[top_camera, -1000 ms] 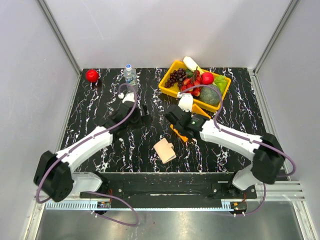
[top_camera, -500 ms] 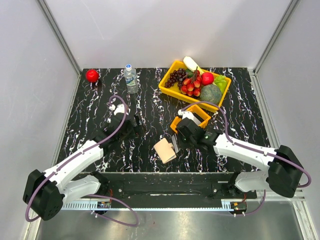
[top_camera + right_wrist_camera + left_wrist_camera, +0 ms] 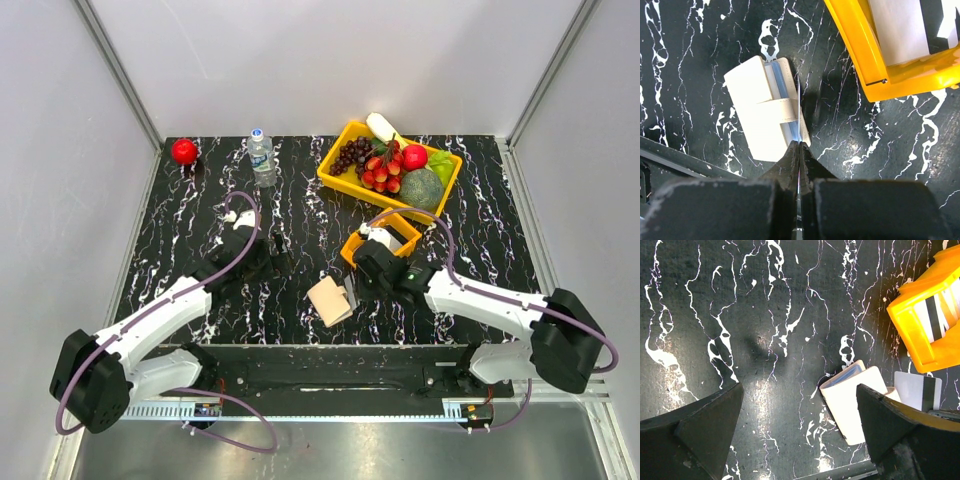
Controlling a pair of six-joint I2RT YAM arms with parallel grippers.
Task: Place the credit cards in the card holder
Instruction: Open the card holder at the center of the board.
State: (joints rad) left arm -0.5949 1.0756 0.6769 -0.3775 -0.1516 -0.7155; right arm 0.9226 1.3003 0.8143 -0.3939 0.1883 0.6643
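credit card point(image 3: 799, 107) pinched edge-on at card holder point(image 3: 757, 115)

my right gripper point(image 3: 799, 146) is clenched on the thin, stiff credit card, over the flat beige card holder's rim. my left gripper point(image 3: 800, 420) gapes wide above the glossy black marbled table point(image 3: 765, 300).

Bare marbled counter point(image 3: 765, 300) is seen left of the card holder point(image 3: 757, 115), beneath the wide-spread left gripper point(image 3: 799, 395). The holder's right side is crowded by the right gripper point(image 3: 799, 146), clamped on an upright card point(image 3: 910, 387), and by the nearby small orange tray point(image 3: 852, 50).
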